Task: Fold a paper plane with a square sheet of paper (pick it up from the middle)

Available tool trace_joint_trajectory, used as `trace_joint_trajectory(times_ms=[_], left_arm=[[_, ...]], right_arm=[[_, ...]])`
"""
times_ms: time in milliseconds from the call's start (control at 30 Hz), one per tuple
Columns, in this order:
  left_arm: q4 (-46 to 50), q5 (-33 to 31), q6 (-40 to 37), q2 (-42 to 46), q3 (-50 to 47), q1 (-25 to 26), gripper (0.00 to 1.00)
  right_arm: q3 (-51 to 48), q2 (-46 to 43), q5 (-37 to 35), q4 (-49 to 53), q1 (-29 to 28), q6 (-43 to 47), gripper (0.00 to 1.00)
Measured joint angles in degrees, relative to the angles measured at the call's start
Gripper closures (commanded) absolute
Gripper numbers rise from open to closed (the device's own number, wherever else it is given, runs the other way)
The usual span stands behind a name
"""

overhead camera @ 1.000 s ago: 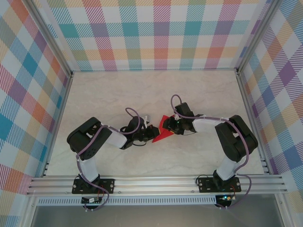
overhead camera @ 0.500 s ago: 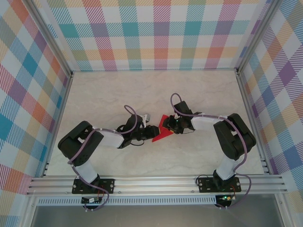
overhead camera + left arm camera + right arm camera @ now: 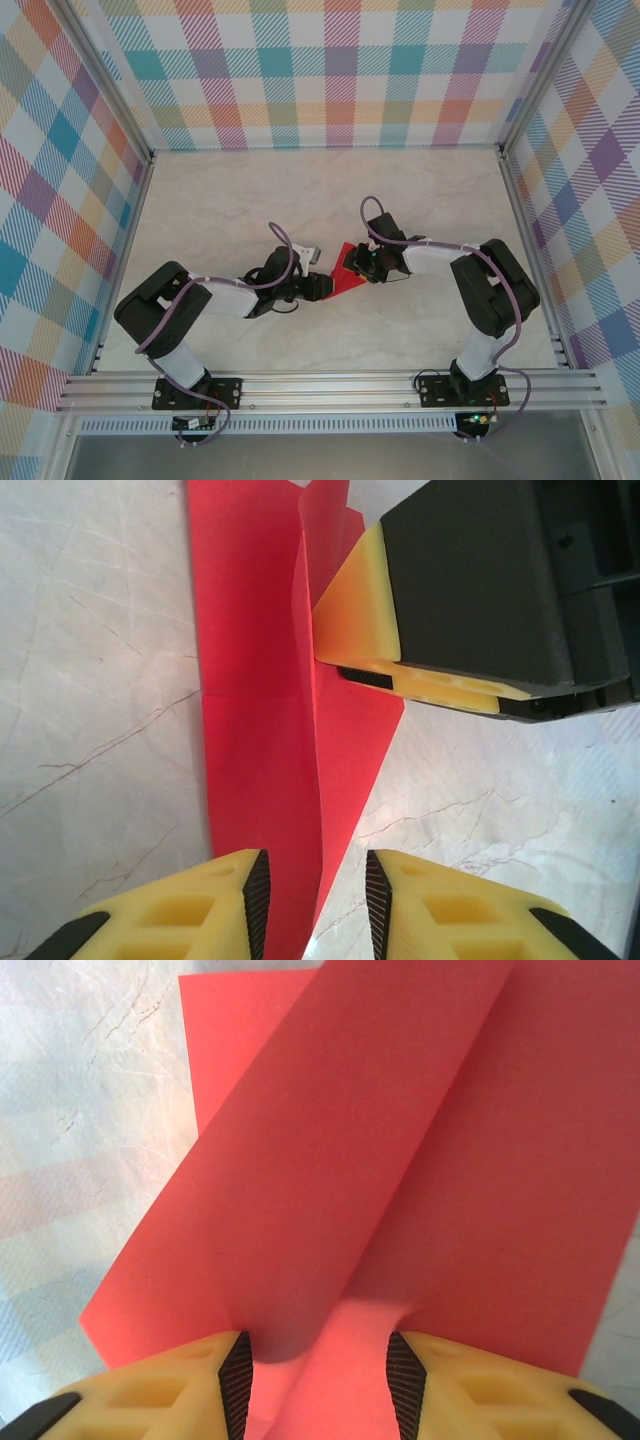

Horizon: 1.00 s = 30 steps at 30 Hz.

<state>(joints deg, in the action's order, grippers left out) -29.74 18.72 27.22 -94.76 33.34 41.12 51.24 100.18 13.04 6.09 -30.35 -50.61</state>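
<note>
Top external: pale marble table (image 3: 230, 200) with plaid walls round it; red paper (image 3: 345, 280) lies just right of frame centre, partly folded, one corner pointing to the lower left; left gripper (image 3: 322, 287) reaches in from the left to the paper's lower-left edge; right gripper (image 3: 360, 265) comes from the right and sits over its upper-right part; the two grippers are close together.

Left wrist: left gripper (image 3: 315, 885) at the bottom of frame, yellow fingers (image 3: 200, 915) with black pads set narrowly apart; red paper (image 3: 255, 680) runs up the frame from between them, with a long crease down its middle; bare table (image 3: 90, 680) shows between the paper's edge and the right-hand pad, so the paper lies in the gap unclamped; right gripper (image 3: 370, 655) at upper right, its yellow fingertip touching the paper beside an upstanding flap.

Right wrist: right gripper (image 3: 318, 1370) at the bottom of frame, pads moderately apart; red paper (image 3: 420, 1160) spreads from centre to the right edge, a humped fold running from upper right down into the gap; cannot tell whether the pads squeeze the fold or merely flank it; table (image 3: 100, 1080) at upper left.
</note>
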Motion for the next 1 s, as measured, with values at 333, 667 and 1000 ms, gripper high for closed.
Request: trace_joint_trajectory(times_ms=[333,667,1000], left_arm=[[1.25,-1.38,-2.58,-1.62,1.42,1.49,0.72],[2.89,-3.30,-2.84,-2.16,1.53,1.57,0.83],[3.37,-4.37,-1.01,-2.43,1.84,1.57,0.91]], right_arm=[[0.55,0.28,0.00,0.70,0.00,-0.66,0.56],[0.85,0.37,-0.11,1.14,0.00,-1.03,0.56],[0.90,-1.40,0.22,2.47,0.04,0.13,0.58]])
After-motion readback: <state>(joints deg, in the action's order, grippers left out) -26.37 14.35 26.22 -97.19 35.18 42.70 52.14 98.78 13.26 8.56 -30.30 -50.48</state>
